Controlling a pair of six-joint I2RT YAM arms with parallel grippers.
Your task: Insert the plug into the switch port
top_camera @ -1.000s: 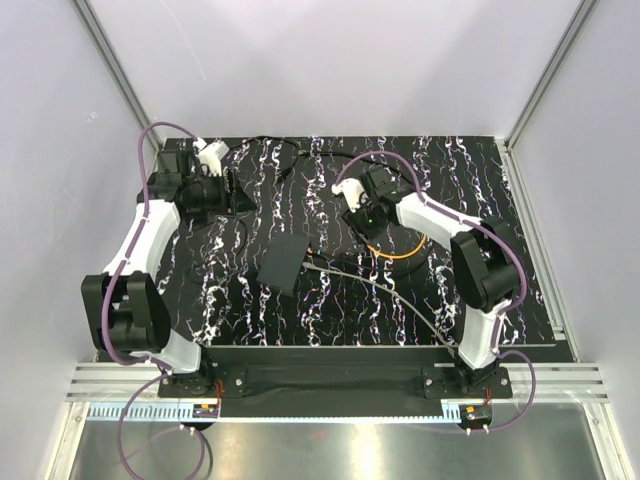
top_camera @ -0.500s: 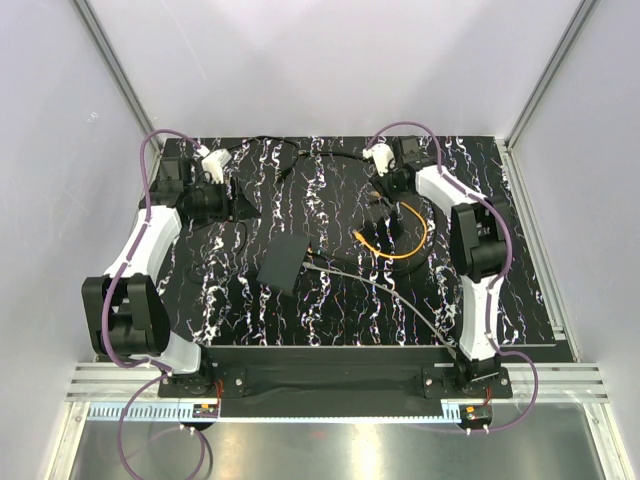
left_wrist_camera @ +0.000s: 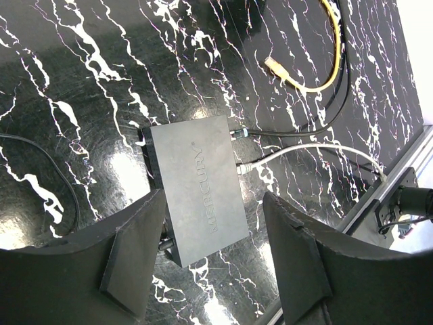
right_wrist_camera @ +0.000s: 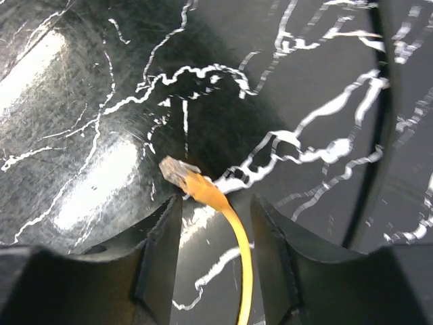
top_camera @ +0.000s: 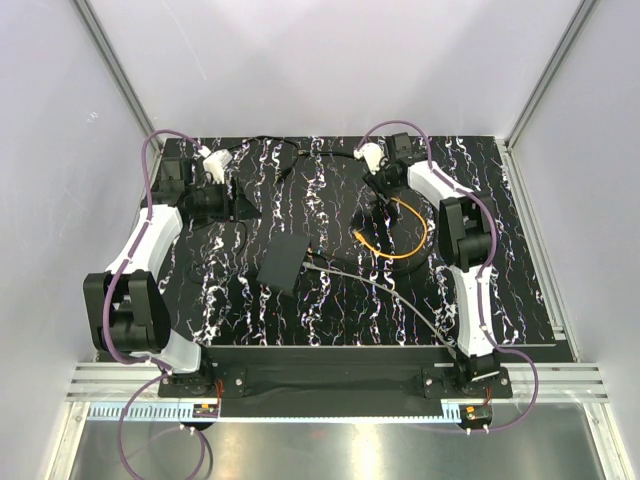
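One switch [left_wrist_camera: 199, 186] and one yellow plug [right_wrist_camera: 179, 173] lie well apart.

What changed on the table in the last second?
The right gripper swung from mid-table toward the far edge and now hovers open astride the clear plug of the thin yellow cable; nothing was taken hold of. The left gripper, also open, and the flat matte-black rectangular box stayed roughly where they were.

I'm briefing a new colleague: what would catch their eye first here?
The yellow cable with its clear plug, lying on the black white-veined table right of centre, under the open right pincer. Then the flat black box at the middle, a pale cable running into its edge.
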